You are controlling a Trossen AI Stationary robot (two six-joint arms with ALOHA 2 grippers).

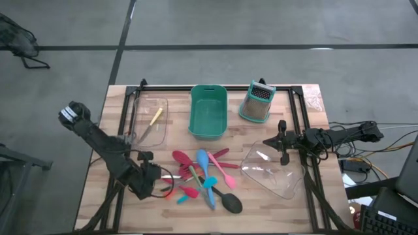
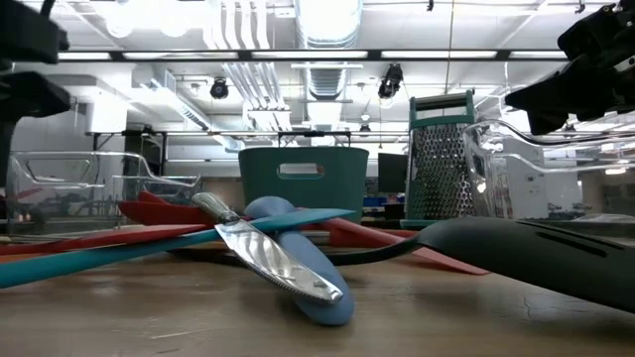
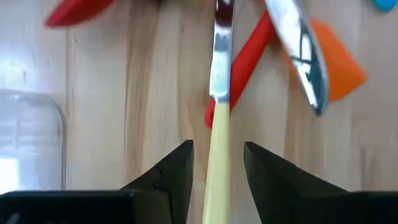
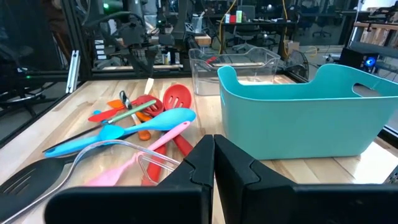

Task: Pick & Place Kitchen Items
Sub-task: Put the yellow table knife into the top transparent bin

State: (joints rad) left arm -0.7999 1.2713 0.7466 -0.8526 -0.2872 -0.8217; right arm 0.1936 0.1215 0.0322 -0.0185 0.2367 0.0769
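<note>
A pile of kitchen items (image 1: 202, 176) lies on the table's near middle: red, pink and blue spatulas and spoons and a black-headed spoon (image 1: 232, 203). My left gripper (image 1: 157, 175) is at the pile's left edge, open, one finger on either side of the cream handle (image 3: 217, 155) of a metal-bladed knife, and a gap shows on both sides. My right gripper (image 1: 282, 151) is shut at the rim of a tilted clear container (image 1: 271, 171) at the right. A thin yellow tool (image 1: 155, 117) lies in a second clear container (image 1: 147, 123) at the left. My right gripper is shut on the clear container at its far rim (image 1: 264, 151); its fingers (image 4: 205, 165) come level from the table's right side and hide the place of contact. The container is tilted, and its curved rim (image 4: 118, 148) shows in front of the fingers.
A teal bin (image 1: 209, 111) stands at the far middle, with a teal-framed box grater (image 1: 257, 102) to its right. A second knife blade (image 3: 303, 56) and an orange tool (image 3: 339, 68) lie just past my left gripper. Black frame rails run along both table sides.
</note>
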